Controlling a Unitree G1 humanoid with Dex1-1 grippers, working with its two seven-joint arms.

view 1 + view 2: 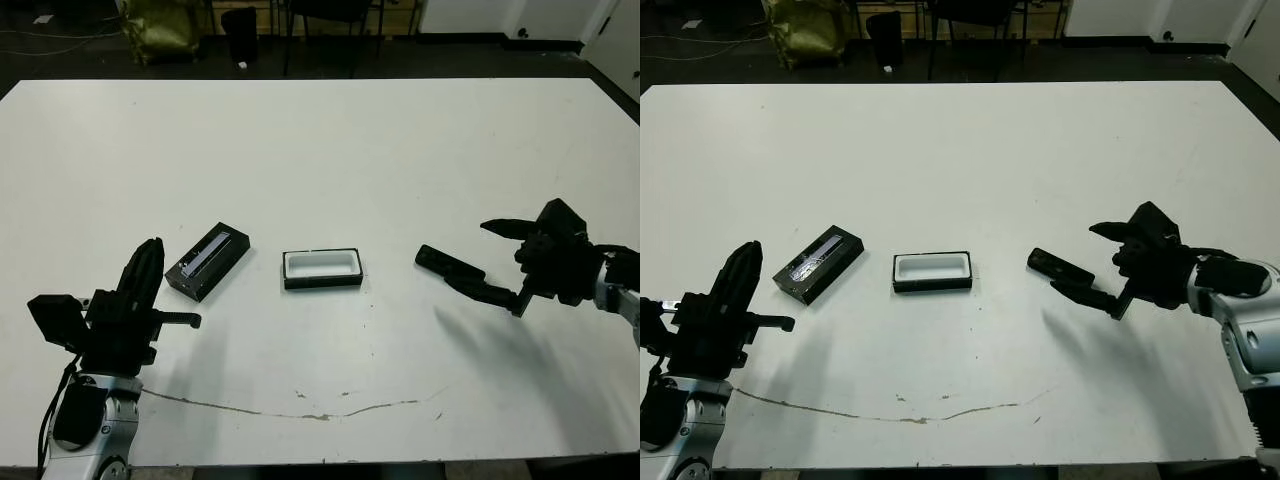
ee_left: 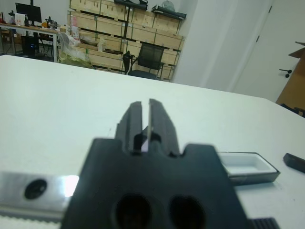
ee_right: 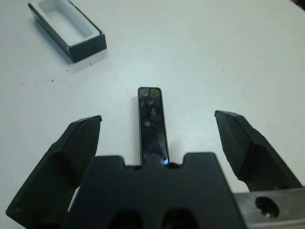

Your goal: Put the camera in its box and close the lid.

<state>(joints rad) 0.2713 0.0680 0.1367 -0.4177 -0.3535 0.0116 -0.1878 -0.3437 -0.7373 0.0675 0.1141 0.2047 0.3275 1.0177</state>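
The camera (image 3: 152,121), a slim glossy black bar, lies flat on the white table right of centre. My right gripper (image 3: 157,119) is open just above it, one finger on each side, touching nothing. The box (image 1: 322,268), a black tray with white lining, sits open and empty at the middle, to the camera's left. Left of that lies the lid (image 1: 207,262), black with a pale grey stripe, set at an angle. My left gripper (image 1: 152,248) is shut and empty, hovering near the front left, a short way from the lid.
A thin dark crack line (image 1: 300,410) runs along the table near its front edge. Beyond the far edge are dark floor, chair legs and a yellow-green bag (image 1: 160,30). Shelves of cartons (image 2: 119,33) show past the table in the left wrist view.
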